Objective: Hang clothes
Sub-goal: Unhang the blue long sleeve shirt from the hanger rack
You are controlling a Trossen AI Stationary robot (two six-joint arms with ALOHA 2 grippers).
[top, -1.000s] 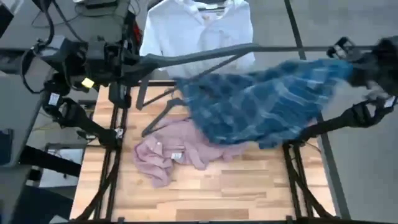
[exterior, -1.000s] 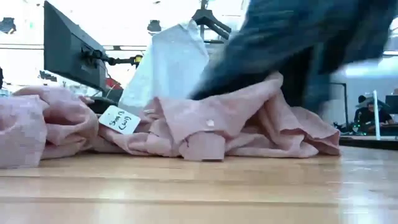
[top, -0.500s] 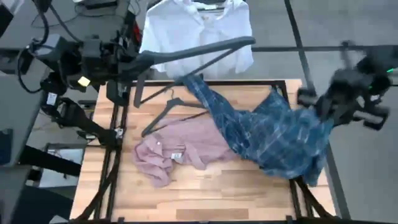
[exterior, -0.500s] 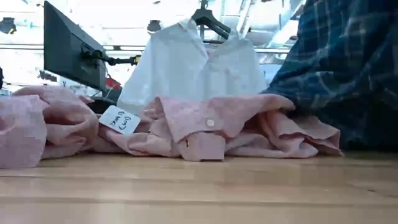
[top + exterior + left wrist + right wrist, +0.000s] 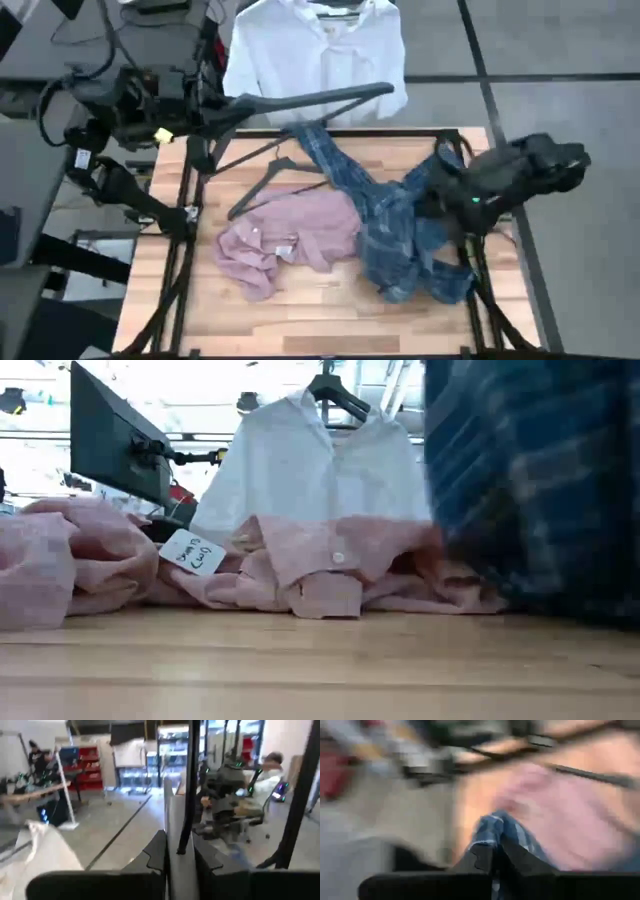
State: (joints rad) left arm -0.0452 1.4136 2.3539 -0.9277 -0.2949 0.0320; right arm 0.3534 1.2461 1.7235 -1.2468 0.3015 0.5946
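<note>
The blue-and-white plaid shirt (image 5: 400,225) is in a broad crumpled heap over the table's right half, its edge over the pink shirt (image 5: 290,240), which lies bunched at mid-table. The white shirt (image 5: 315,50) hangs on a hanger (image 5: 335,395) beyond the far edge. My right gripper (image 5: 432,197) is well above the table's right side, shut on the plaid shirt. My left gripper (image 5: 212,106) is at the far left, level, shut on a dark hanger (image 5: 310,97). The plaid shirt's far end (image 5: 305,135) reaches up under that hanger; whether it hangs on it I cannot tell. My left gripper pinches the dark hanger at its left end (image 5: 176,827) between its two fingers. The fingers come level from the table's left. The hanger sticks out toward the right, lifted clear above the far edge. My right gripper pinches a bunched fold of the plaid shirt (image 5: 492,827) between its two fingers, slanting down from the table's right. The cloth trails slack onto the table below it.
A second dark hanger (image 5: 268,178) lies on the wood at the far left, beside the pink shirt. The table's black frame rails (image 5: 185,250) run along both sides. Bare wood (image 5: 330,320) shows along the near edge. A monitor (image 5: 115,445) stands behind the table.
My right gripper has swung down from high beyond the right edge toward the table's middle, tipping downward. The plaid shirt, spread wide in the air before, has come down into a broad crumpled heap over the table's right half; its far end has stayed under the hanger.
</note>
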